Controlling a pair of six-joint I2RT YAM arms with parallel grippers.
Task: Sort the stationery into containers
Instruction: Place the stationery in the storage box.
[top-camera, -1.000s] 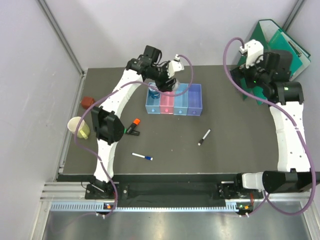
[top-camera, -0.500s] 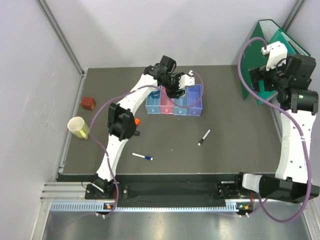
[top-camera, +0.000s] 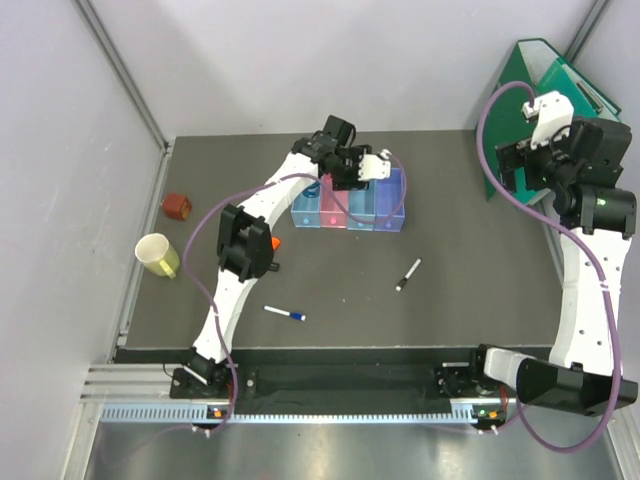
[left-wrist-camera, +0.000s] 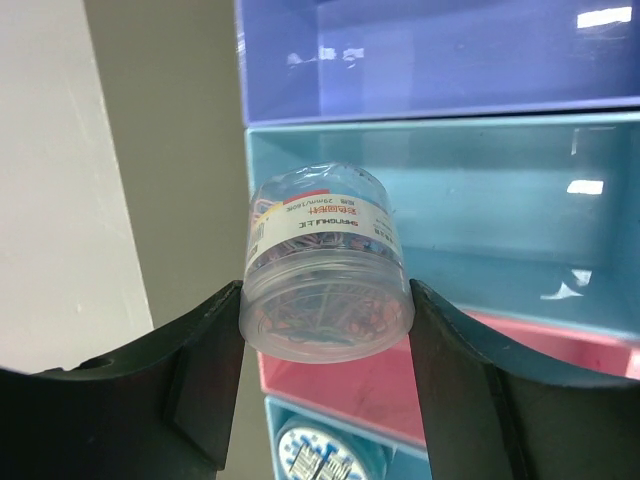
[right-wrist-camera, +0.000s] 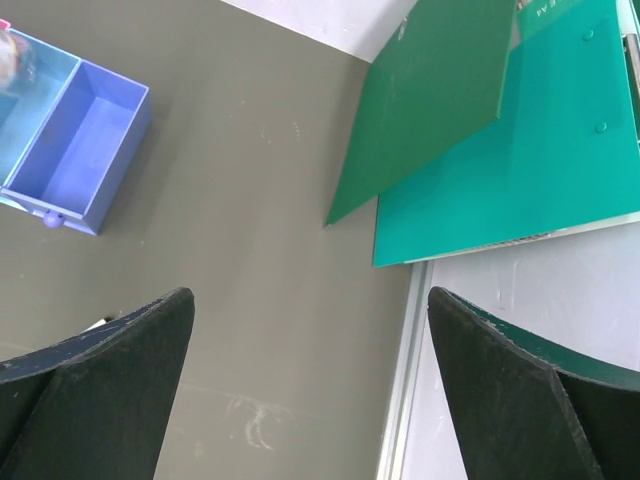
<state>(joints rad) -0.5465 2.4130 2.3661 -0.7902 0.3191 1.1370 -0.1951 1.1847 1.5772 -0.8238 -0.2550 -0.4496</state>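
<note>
My left gripper (left-wrist-camera: 325, 300) is shut on a clear round tub of coloured paper clips (left-wrist-camera: 325, 260) and holds it above the row of bins, over the edge between a light blue bin (left-wrist-camera: 500, 220) and the pink bin (left-wrist-camera: 330, 385). The purple-blue bin (left-wrist-camera: 440, 60) lies beyond. A blue round tape roll (left-wrist-camera: 320, 455) sits in the other light blue bin. In the top view the left gripper (top-camera: 352, 172) hangs over the bins (top-camera: 392, 205). My right gripper (right-wrist-camera: 310, 400) is open and empty, high near the green folders (right-wrist-camera: 500, 130). On the mat lie a white pen with a blue cap (top-camera: 285, 314), a black-and-white marker (top-camera: 408, 274) and an orange-and-black highlighter (top-camera: 272, 243), partly hidden by the left arm.
A pale yellow cup (top-camera: 158, 256) and a small red-brown object (top-camera: 177, 205) stand at the mat's left edge. The green folders (top-camera: 560, 80) lean at the back right. A metal rail (right-wrist-camera: 400, 400) runs along the mat's right edge.
My left gripper has lowered the tub towards the bins and moved it slightly right. My right arm has swung to the right, towards the folders.
</note>
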